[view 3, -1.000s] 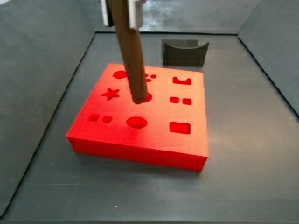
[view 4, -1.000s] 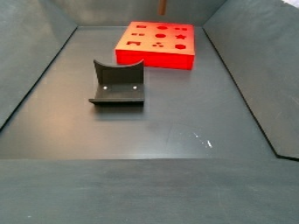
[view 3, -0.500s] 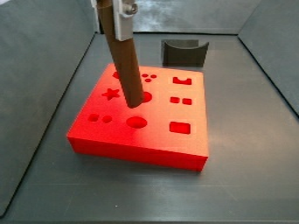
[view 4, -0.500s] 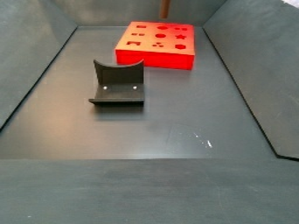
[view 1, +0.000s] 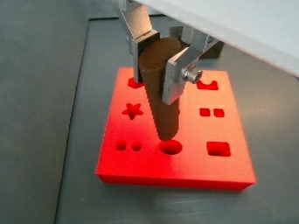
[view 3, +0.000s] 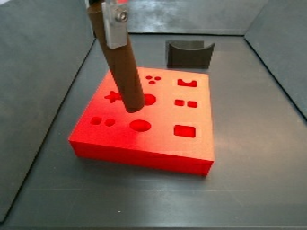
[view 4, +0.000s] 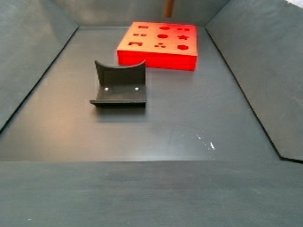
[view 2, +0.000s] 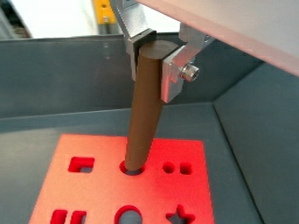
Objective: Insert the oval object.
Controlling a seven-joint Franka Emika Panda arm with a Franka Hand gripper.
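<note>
Oval object aside, the red block (view 3: 150, 119) is largest, lying on the grey floor (view 4: 178, 133); the dark holder (view 4: 119, 85) stands well apart. The oval object (view 3: 125, 74) hangs tilted above the block's holes, clamped at its top by the gripper (view 1: 159, 54).

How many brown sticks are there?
1. The oval object is clamped in the gripper above the red block, leaning, with its lower end clear above the block's top. No other shows in any view.
</note>
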